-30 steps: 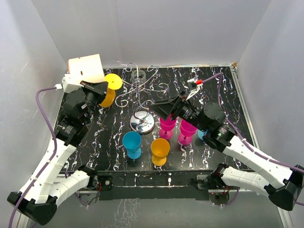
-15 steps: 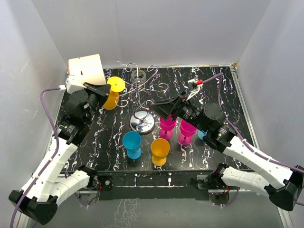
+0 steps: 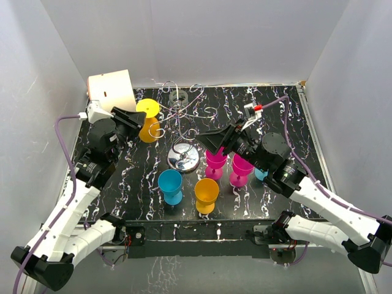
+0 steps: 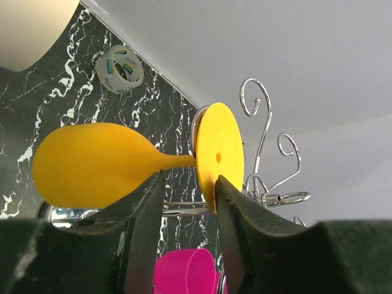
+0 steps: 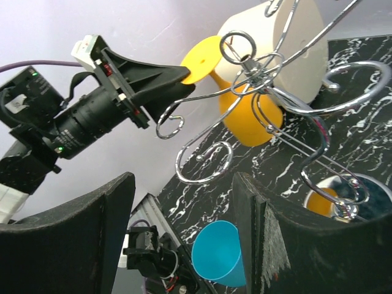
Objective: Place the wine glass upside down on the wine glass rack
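The yellow wine glass (image 3: 149,122) hangs foot up and bowl down, tilted, at the left scroll arms of the silver wire wine glass rack (image 3: 181,114). My left gripper (image 3: 136,116) is opening around the glass at its foot. In the left wrist view the foot disc (image 4: 219,156) dips between the fingers (image 4: 236,220), the bowl (image 4: 92,165) lies to the left, and a rack wire (image 4: 184,207) crosses under the stem. My right gripper (image 3: 213,139) is open and empty just right of the rack. In the right wrist view the rack (image 5: 269,79) stands in front of the glass (image 5: 251,119).
The rack's chrome base (image 3: 183,157) sits mid-table. Two pink glasses (image 3: 215,162) (image 3: 241,168), two blue ones (image 3: 170,185) and an orange one (image 3: 206,194) stand in front. A tape roll (image 3: 178,95) and a cream box (image 3: 111,89) are at the back.
My left gripper has carried the yellow glass to the right, closer in to the rack's left arms. The right arm has barely moved.
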Robot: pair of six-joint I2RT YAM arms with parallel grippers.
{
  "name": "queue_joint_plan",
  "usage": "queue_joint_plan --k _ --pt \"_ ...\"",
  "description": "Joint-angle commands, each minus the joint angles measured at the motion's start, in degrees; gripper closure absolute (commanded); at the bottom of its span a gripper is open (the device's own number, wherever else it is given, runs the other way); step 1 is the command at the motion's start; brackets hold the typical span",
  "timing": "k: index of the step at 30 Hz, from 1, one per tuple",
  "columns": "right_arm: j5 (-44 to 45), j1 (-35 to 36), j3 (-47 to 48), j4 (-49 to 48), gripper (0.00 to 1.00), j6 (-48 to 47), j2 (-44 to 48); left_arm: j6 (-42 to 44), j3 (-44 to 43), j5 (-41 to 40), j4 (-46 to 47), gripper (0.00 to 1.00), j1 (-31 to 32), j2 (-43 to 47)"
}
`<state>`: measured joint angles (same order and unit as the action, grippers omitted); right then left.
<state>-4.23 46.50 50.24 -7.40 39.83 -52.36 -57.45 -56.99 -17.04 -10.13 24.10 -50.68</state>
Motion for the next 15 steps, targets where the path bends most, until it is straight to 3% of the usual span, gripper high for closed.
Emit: queue_joint_plan --k 1,7,11,15 --pt "4.6 0.3 3.6 2.1 0.37 -2.6 2.0 1.4 -0.8 0.1 -1.4 0.59 -0.3 2.2" --pt "10.5 0.3 4.5 9.7 0.37 -4.7 3.0 7.5 -1.1 -0.7 -2.7 0.39 -0.3 4.4" --pt "12.2 0.3 4.8 16.0 0.37 -7.7 3.5 16.2 -1.5 1.0 -2.3 0.28 -0.3 6.3" --pt "19.5 0.3 7.8 26.5 0.37 -8.9 1.4 27.2 -3.0 4.5 -3.5 0.23 -0.3 7.3"
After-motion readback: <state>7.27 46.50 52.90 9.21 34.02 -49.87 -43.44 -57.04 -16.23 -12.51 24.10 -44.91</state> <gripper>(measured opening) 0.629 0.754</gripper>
